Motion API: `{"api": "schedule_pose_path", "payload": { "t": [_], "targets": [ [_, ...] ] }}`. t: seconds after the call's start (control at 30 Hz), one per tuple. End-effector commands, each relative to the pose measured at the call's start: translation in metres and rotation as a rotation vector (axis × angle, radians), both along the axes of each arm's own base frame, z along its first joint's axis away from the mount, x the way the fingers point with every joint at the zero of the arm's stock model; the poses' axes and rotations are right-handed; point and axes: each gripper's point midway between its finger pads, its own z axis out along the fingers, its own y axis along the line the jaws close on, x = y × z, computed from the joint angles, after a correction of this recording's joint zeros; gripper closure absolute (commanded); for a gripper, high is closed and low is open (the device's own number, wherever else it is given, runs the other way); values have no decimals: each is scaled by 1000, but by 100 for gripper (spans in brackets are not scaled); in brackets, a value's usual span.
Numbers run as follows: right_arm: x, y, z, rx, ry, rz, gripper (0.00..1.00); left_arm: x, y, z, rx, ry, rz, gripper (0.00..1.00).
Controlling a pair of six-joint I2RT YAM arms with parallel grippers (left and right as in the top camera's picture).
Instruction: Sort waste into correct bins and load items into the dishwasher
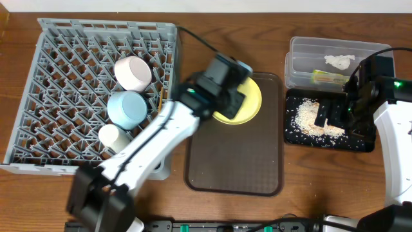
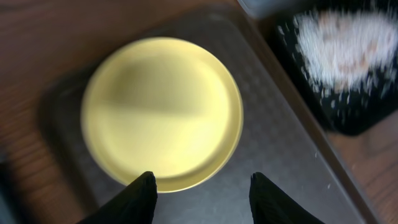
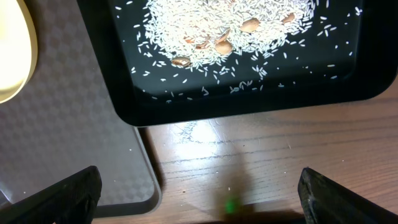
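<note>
The yellow plate (image 1: pixel 252 103) lies on the far part of the dark brown serving tray (image 1: pixel 235 167). My left gripper (image 1: pixel 225 90) hovers over it, open and empty. In the left wrist view the plate (image 2: pixel 161 112) fills the middle, and the fingertips (image 2: pixel 205 186) straddle its near rim. The grey dish rack (image 1: pixel 58 84) holds a white bowl (image 1: pixel 132 72), a light blue bowl (image 1: pixel 125 108) and a small white cup (image 1: pixel 112 136). My right gripper (image 1: pixel 329 115) is wide open and empty (image 3: pixel 199 199) by the black tray (image 1: pixel 360 143), which holds rice scraps (image 3: pixel 217 31).
The clear tub (image 1: pixel 299 58) behind the black tray holds a white tissue (image 1: pixel 339 61) and the green-and-orange wrapper (image 1: pixel 328 76). A cable runs from the rack's far right corner to the left arm. Bare wood shows between the trays.
</note>
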Motion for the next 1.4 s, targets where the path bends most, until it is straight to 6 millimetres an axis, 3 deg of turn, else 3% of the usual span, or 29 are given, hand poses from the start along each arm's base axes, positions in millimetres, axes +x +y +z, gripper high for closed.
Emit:
{"api": "schedule_pose_path", "payload": {
  "t": [0.0, 0.17, 0.4, 0.57, 0.67, 0.9, 0.97, 1.17, 1.37],
  "targets": [
    [2, -2, 9, -11, -32, -8, 1, -9, -21, -39, 120, -17, -143, 50],
    [2, -2, 9, -11, -33, -8, 1, -17, -45, -83, 206, -22, -231, 50],
    [3, -2, 9, -11, -33, -7, 1, -19, -43, -130, 300, 16, -262, 50],
    [3, -2, 9, -11, -33, -7, 1, -13, -32, -151, 381, 16, -235, 49],
    [3, -2, 9, -11, -33, -7, 1, -15, -30, -158, 390, 30, -236, 51],
    [2, -2, 9, -11, -33, -7, 1, -23, -25, -168, 421, 60, -237, 87],
    [2, -2, 9, -11, -33, -7, 1, -20, -20, -167, 459, 35, -222, 92],
    [2, -2, 9, -11, -33, -8, 1, -3, -3, -158, 612, -93, -152, 92],
    [2, -2, 9, -11, -32, -7, 1, 0, 6, -152, 662, -115, -133, 92]
  ]
}}
